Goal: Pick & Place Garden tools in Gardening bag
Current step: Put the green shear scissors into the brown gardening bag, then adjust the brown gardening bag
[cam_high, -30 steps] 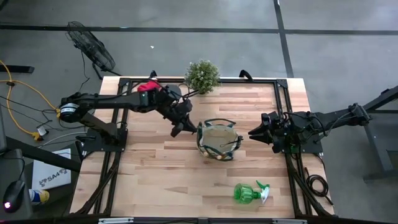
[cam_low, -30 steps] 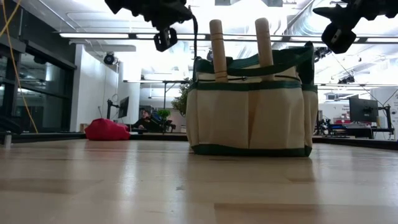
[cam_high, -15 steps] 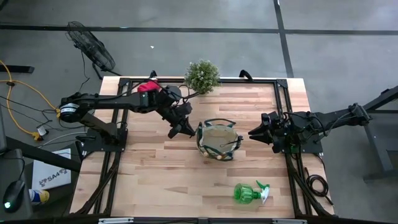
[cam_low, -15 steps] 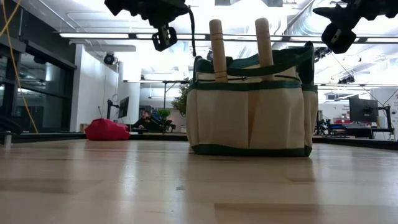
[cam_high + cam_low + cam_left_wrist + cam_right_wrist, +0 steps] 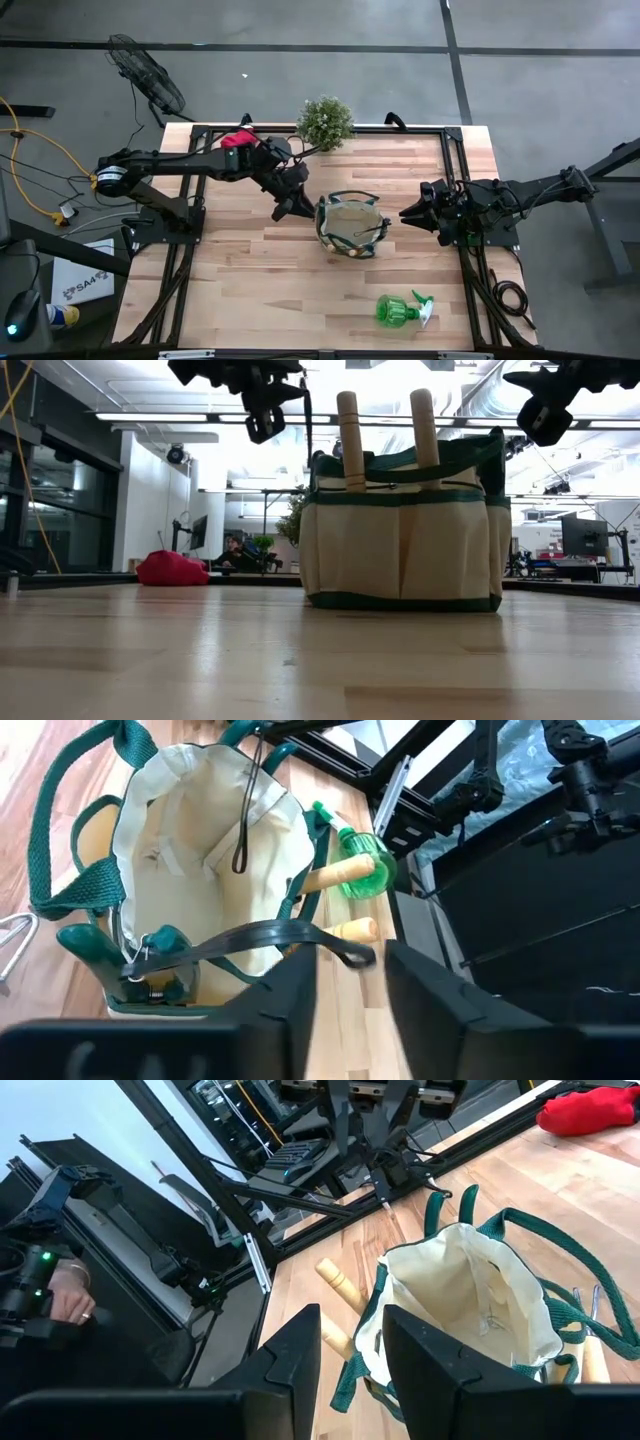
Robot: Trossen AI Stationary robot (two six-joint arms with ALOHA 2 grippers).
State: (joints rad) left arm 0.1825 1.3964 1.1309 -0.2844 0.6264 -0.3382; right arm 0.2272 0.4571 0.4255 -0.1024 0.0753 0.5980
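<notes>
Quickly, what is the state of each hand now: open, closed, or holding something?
Left hand: open, empty, just left of the round tan fabric bag with green trim.
Right hand: open, empty, waiting to the bag's right.

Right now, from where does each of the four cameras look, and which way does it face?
High: overhead, straight down; both arms flank the gardening bag.
Low: table height, level across; bag, left gripper above.
Left wrist: behind the left gripper, into the bag.
Right wrist: behind the right gripper, toward the bag.
All four share the bag.
</notes>
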